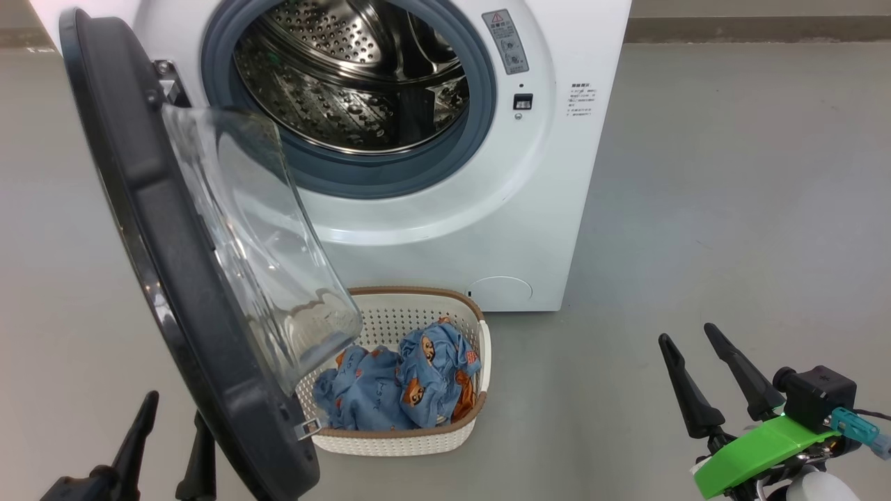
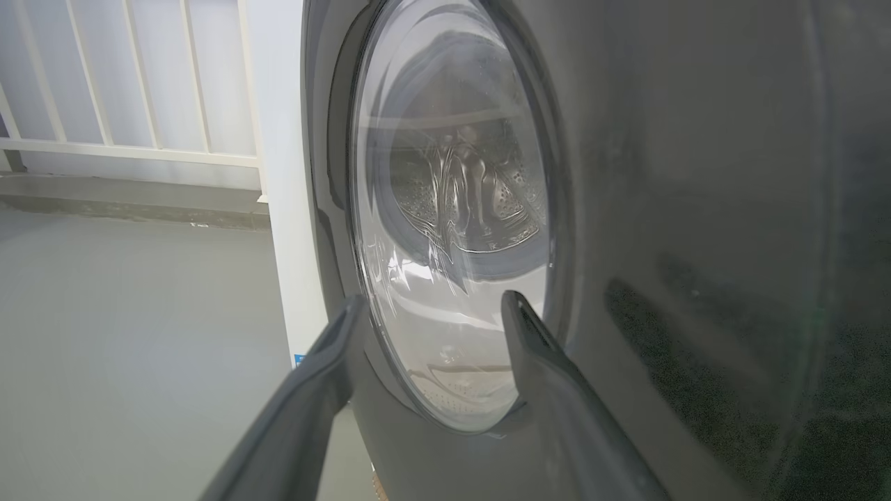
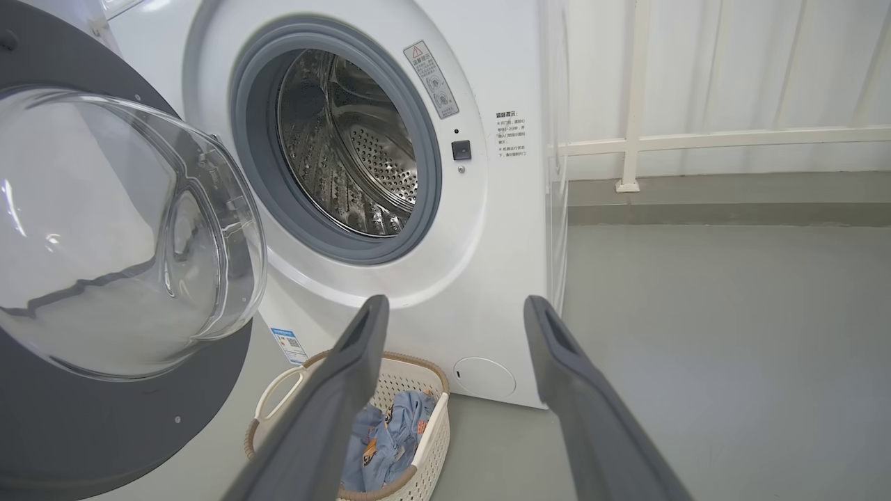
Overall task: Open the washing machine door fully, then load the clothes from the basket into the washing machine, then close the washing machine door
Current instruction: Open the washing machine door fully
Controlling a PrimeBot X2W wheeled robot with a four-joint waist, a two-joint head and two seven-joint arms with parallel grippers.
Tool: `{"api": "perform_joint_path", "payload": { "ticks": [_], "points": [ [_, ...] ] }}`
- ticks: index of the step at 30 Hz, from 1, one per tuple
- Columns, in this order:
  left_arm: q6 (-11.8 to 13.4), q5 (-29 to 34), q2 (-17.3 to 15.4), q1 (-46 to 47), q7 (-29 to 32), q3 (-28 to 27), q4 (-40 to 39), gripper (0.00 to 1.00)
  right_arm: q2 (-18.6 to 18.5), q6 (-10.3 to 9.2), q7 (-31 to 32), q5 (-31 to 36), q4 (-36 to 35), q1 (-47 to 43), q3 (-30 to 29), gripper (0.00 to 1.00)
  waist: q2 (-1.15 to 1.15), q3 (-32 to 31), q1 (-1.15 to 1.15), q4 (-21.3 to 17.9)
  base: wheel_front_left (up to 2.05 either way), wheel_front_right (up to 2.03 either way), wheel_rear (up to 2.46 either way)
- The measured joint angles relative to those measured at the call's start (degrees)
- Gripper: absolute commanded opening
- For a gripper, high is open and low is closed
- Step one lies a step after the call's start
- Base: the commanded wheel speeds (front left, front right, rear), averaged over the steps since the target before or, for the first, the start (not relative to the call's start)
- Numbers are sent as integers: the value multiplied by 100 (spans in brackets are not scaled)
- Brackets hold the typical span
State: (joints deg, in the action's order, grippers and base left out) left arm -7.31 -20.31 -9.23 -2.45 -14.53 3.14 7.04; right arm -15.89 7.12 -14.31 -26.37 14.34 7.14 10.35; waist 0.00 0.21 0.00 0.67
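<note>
The washing machine (image 1: 487, 229) (image 3: 480, 229) stands ahead with its steel drum (image 1: 348, 76) bare. Its door (image 1: 181, 278) (image 3: 104, 236) (image 2: 696, 209) hangs swung out to the left, black rim toward me, glass bowl (image 1: 264, 243) over the basket's left end. The cream basket (image 1: 411, 438) (image 3: 431, 424) sits on the floor before the machine and holds the blue bear-print clothes (image 1: 404, 383) (image 3: 379, 445). My left gripper (image 1: 174, 410) (image 2: 431, 306) is open at the lower left, just outside the door's outer face. Low on the right, my right gripper (image 1: 689, 334) (image 3: 452, 309) is open and holds nothing.
Grey floor (image 1: 731, 209) spreads wide to the machine's right. A white railing (image 3: 696, 139) and a low grey kerb run along the wall behind. The swung door stands between my left arm and the basket.
</note>
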Motion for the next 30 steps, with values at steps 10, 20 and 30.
{"api": "perform_joint_path", "payload": {
  "ticks": [10, 20, 30],
  "points": [
    [0, -2, -88, 5, 0, -2, 22, 49, 5, 0, 0, -1, 29, 0, -5, 100, 0, 19, 0, -14, 0, 0, 0],
    [4, 3, -114, 26, 0, -153, -102, 0, 47, 0, 0, -9, 80, 0, -20, 100, 0, 47, 0, 22, 0, 0, 0],
    [135, 311, -201, 44, -1, -546, -1216, 0, 111, 0, 0, -9, 114, 0, -9, 100, 0, 47, 0, 62, 0, 0, 0]
  ]
}}
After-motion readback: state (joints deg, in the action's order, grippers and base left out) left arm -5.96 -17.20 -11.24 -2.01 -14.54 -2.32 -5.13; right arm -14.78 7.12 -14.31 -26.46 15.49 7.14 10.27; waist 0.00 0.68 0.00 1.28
